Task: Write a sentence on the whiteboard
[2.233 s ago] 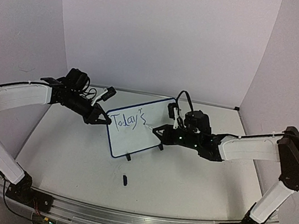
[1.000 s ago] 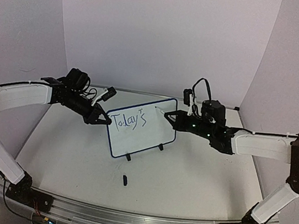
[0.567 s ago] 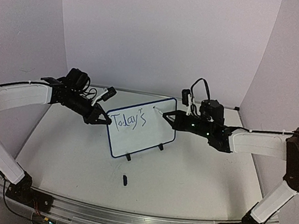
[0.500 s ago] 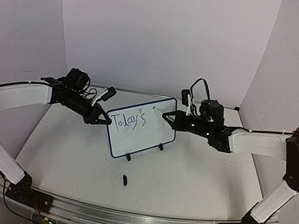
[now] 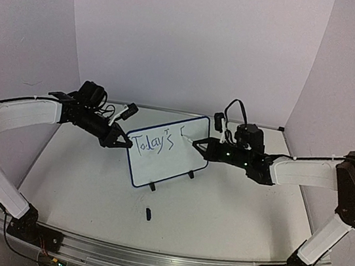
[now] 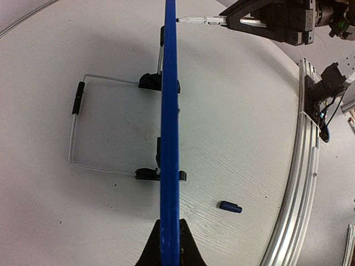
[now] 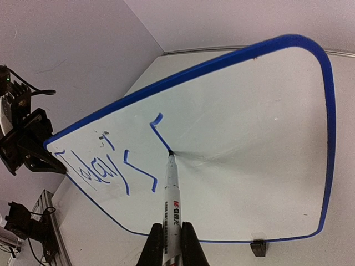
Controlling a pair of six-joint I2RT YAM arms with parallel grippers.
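**Whiteboard braced by one arm, written on by the other**

On the left we see the left gripper [image 5: 123, 143] clamped on the left edge of the whiteboard [image 5: 169, 165], its jaws pinched together over the blue rim. We judge that this hold is there to steady the board. It stands upright near the middle of the table [image 5: 90, 187] on black clip feet and a wire stand [image 6: 71, 138], and it could tip or slide under a pen's push.

Across the board's face the sentence [image 5: 152, 143] is only begun. We read "Today's" on the upper line, then a hooked stroke to its right, likely the start of the next word.

Right of that, the marker [image 7: 171, 194] has its tip touching the board at the foot of that stroke. The right gripper [image 7: 169, 239] is closed tight on the marker's barrel and points it straight at the surface, so that the arm's motion draws the line.

On the table in front of the board lies a small dark cap [image 5: 148, 213], apart from everything.
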